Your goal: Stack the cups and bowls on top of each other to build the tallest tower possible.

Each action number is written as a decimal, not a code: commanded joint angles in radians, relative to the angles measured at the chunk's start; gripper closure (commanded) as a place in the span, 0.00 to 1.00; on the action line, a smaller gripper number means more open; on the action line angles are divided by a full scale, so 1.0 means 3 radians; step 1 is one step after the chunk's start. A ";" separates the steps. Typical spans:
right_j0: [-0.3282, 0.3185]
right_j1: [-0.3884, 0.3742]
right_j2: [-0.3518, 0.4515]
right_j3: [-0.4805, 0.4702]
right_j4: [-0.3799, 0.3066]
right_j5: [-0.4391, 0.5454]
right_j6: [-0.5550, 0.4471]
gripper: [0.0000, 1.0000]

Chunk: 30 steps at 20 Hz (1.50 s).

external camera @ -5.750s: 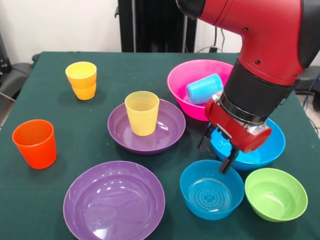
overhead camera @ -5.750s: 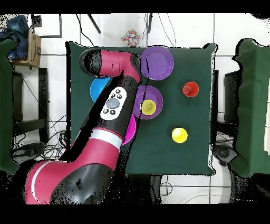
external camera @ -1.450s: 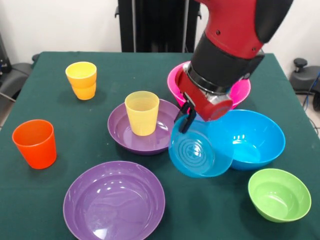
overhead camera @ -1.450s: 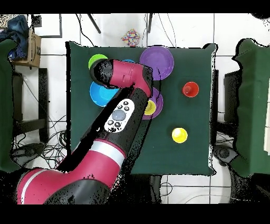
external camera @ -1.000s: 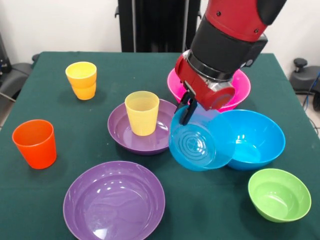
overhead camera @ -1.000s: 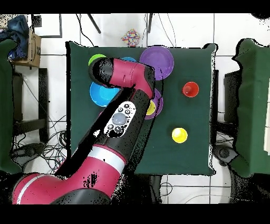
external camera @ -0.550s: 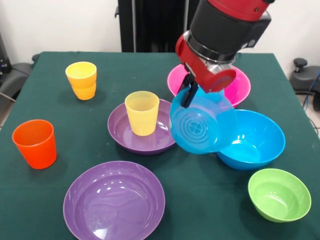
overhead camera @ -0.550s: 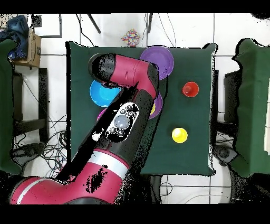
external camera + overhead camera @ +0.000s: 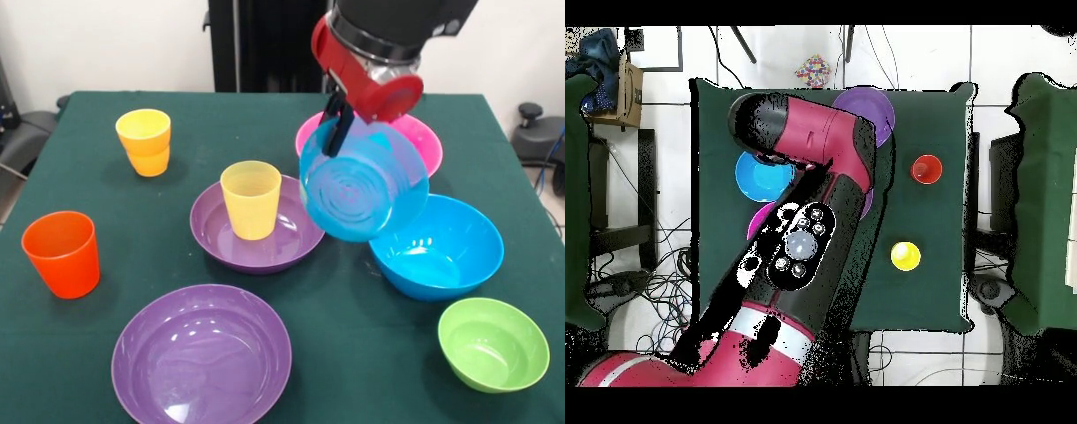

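My gripper (image 9: 340, 131) is shut on the rim of the small blue bowl (image 9: 364, 190) and holds it tilted in the air, between the far purple bowl (image 9: 212, 238) and the big blue bowl (image 9: 441, 252). A pale yellow ribbed cup (image 9: 252, 199) stands in that purple bowl. The big pink bowl (image 9: 419, 146) sits behind the held bowl; the light blue cup is hidden. Two amber-yellow cups (image 9: 144, 141) stand stacked at the far left. The orange cup (image 9: 62, 253) is at the left. A second purple bowl (image 9: 201, 353) and the small green bowl (image 9: 493, 343) sit near the front edge.
In the overhead view the arm (image 9: 805, 240) covers the table's middle. The big blue bowl (image 9: 763, 178), part of the pink bowl (image 9: 757, 218), a purple bowl (image 9: 877, 108), the orange cup (image 9: 926, 169) and the amber cups (image 9: 905, 256) show around it.
The gripper closed on the small blue bowl's rim, lifted it off the table, and over the last second raised it higher and slightly toward the pink bowl.
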 commanded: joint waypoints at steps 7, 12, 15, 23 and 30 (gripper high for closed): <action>-0.0066 -0.0272 0.0502 0.0700 -0.0204 0.0015 -0.0252 1.00; -0.0080 -0.0329 0.0514 0.0843 -0.0259 -0.0012 -0.0323 1.00; -0.0178 -0.0365 0.0624 0.0968 -0.0349 -0.0200 -0.0626 1.00; -0.0369 -0.0442 0.0861 0.1144 -0.0700 -0.0539 -0.0915 1.00; -0.0474 -0.0566 0.1017 0.1236 -0.0892 -0.0659 -0.0781 1.00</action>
